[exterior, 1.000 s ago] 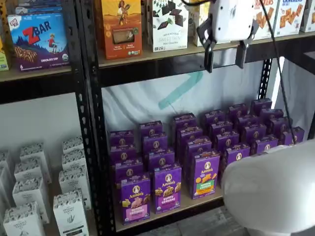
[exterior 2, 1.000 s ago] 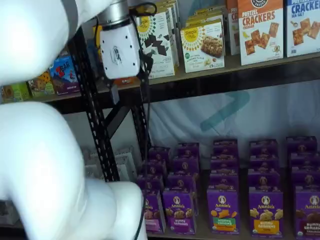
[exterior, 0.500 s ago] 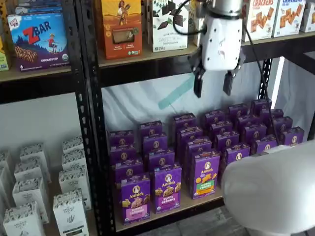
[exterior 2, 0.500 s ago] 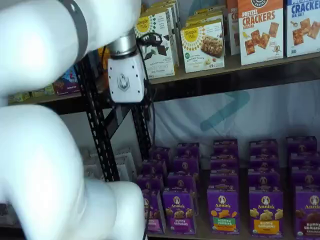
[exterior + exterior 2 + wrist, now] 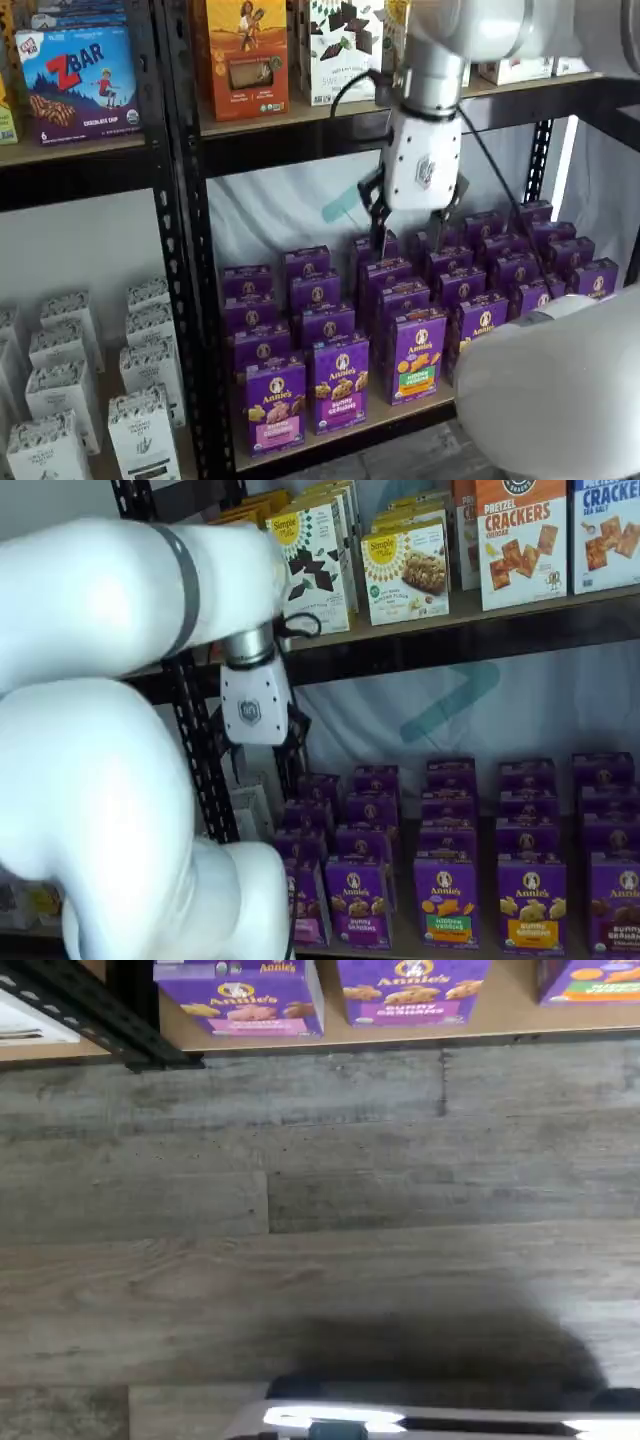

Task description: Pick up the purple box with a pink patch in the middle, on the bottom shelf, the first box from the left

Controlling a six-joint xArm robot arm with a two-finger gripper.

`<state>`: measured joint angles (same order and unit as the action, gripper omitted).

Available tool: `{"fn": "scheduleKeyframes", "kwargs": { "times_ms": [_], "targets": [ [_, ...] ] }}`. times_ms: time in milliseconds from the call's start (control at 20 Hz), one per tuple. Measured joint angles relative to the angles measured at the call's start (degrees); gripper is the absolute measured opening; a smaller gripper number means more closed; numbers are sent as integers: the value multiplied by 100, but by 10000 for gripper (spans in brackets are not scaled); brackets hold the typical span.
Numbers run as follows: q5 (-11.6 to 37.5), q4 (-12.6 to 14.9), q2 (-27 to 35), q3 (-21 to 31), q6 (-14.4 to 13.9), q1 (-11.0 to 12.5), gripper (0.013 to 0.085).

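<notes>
The purple box (image 5: 275, 405) with a pink band stands upright at the left front of the bottom shelf (image 5: 350, 432). It also shows in the wrist view (image 5: 240, 995) on the tan board (image 5: 500, 1020), and in a shelf view (image 5: 305, 905) partly behind my arm. My gripper (image 5: 408, 236) hangs open and empty, with a plain gap between its two black fingers. It is well above and to the right of the purple box, in front of the rear rows. Its white body (image 5: 250, 708) shows in both shelf views.
Several more purple cartons fill the shelf, one with a green band (image 5: 418, 355). A black perforated upright (image 5: 195, 300) stands left of the box, with white cartons (image 5: 140, 430) beyond it. My arm's white link (image 5: 560, 390) fills the lower right. Grey wood floor (image 5: 320, 1210) lies below.
My gripper has come down and to the left, from the level of the upper shelf's edge to in front of the rear rows of purple cartons. The boxes have not moved.
</notes>
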<state>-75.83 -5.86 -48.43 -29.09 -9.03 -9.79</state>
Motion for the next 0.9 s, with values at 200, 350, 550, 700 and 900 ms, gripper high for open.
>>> {"fn": "scheduleKeyframes", "kwargs": {
  "times_ms": [200,350,550,700,900],
  "targets": [
    [887,-58,261,543,-142,-244,850],
    [1651,-4,463,901,-235,-384,850],
    [2281,250,1065,1056,-453,-505,850],
    [2741,272,1411,1161,-440,-503,850],
    [3265,267,1850,1240,-337,-421,850]
  ]
}}
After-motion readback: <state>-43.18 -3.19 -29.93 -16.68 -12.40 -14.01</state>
